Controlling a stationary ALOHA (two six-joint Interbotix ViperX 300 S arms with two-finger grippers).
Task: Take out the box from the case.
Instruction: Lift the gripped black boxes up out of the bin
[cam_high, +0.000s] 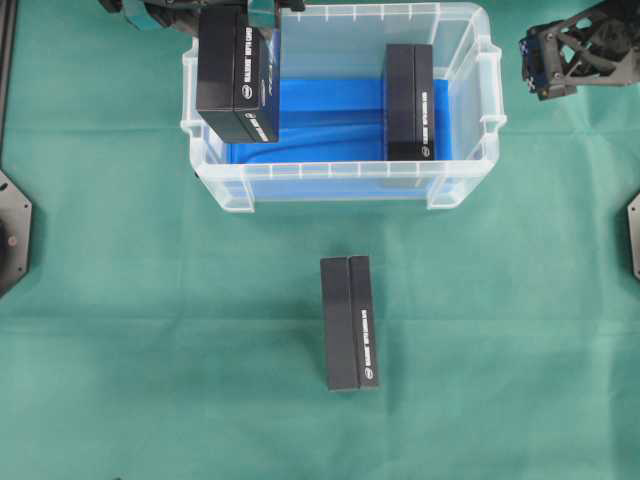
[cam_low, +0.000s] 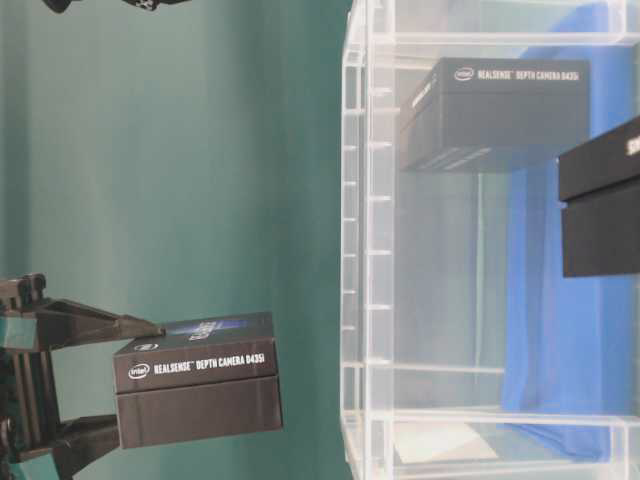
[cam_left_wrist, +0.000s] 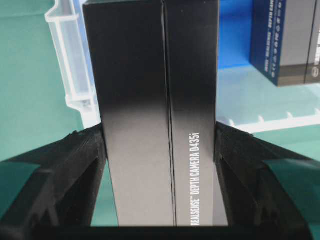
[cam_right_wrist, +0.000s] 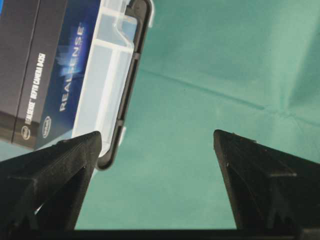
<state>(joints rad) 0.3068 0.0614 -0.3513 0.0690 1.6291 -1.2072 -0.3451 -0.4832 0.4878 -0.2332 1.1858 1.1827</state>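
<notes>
**Box lifted at case's left corner**

Overhead: left gripper (cam_high: 240, 20) holds a black box (cam_high: 238, 78) above the case (cam_high: 340, 185) rim; second box (cam_high: 409, 100) inside, third box (cam_high: 349, 322) on the green cloth (cam_high: 150, 350).
Left wrist: fingers (cam_left_wrist: 75, 165) pinch the box's sides.
Right wrist: right gripper (cam_right_wrist: 155, 165) spread wide, nothing between.

You are at a lab robot bench: green cloth (cam_high: 150, 330) covers the table edge to edge. Black arm mounts (cam_high: 12, 235) flank it, and identical depth-camera boxes (cam_high: 349, 322) serve as test props.
</notes>
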